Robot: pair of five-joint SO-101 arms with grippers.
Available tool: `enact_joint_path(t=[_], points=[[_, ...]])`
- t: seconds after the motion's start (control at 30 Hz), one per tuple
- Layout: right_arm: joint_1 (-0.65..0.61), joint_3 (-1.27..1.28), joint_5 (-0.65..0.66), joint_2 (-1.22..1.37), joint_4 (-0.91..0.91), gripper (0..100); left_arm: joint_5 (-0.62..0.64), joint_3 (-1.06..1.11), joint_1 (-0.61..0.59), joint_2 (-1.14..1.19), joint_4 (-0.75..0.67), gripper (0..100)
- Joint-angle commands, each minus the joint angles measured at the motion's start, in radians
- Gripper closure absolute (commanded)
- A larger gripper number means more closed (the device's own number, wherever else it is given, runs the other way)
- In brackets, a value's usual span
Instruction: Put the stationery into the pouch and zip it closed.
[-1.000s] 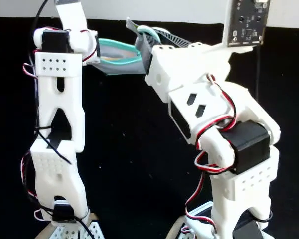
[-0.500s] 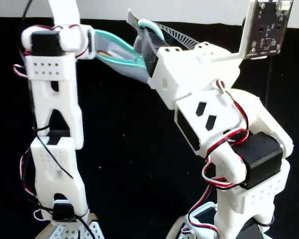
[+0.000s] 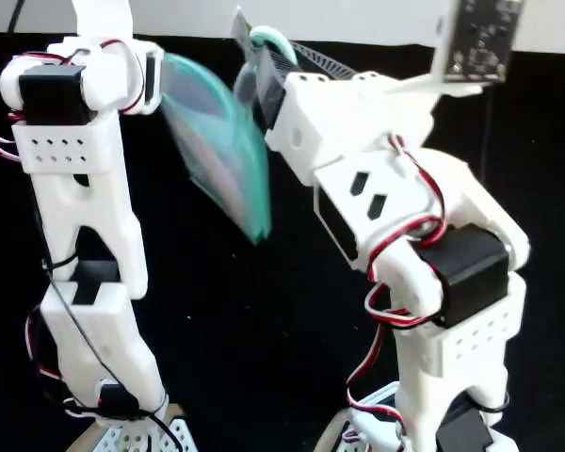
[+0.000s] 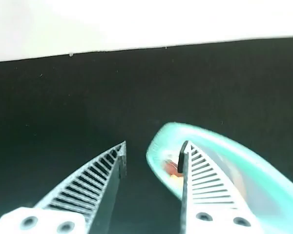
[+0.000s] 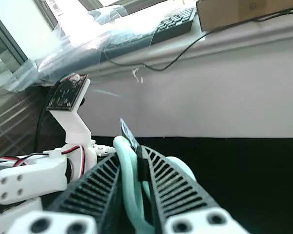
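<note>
Two arms are standing raised over the black worktop (image 3: 235, 330), and you are holding the teal pouch (image 3: 221, 160) in the air between them. The right arm (image 3: 424, 254) is carrying it. The right jaws are pressed together on the pouch's top rim (image 5: 129, 161), with a dark tab (image 5: 126, 130) sticking out past their tips. From that grip the pouch is hanging with its long axis pointing down, close to the left arm (image 3: 75, 188). The left jaws are standing well apart, gripping nothing, with bare worktop showing between them. The pouch's mouth (image 4: 161, 151) is lying under the tip of one jaw, with its near end reaching into the gap. Something red and orange (image 4: 172, 168) is showing inside the mouth. Before zipping, you are probably going to need the left jaws shifted sideways onto that rim.
</note>
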Motion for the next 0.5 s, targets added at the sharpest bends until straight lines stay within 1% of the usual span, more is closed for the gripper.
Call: enact_joint_path(t=[0.0,0.13,0.3,0.47], points=[[-0.018,-0.041,-0.029,0.007,-0.044,99.4,-0.046,0.085,0.012,-0.09,0.006,80],[-0.018,-0.041,-0.031,0.028,-0.087,99.4,-0.06,0.159,0.004,-0.127,0.005,80],[-0.019,-0.042,-0.031,0.065,-0.136,99.4,-0.052,0.189,-0.001,-0.174,0.005,80],[-0.019,-0.042,-0.031,0.091,-0.15,99.4,-0.025,0.191,-0.051,-0.28,0.005,80]])
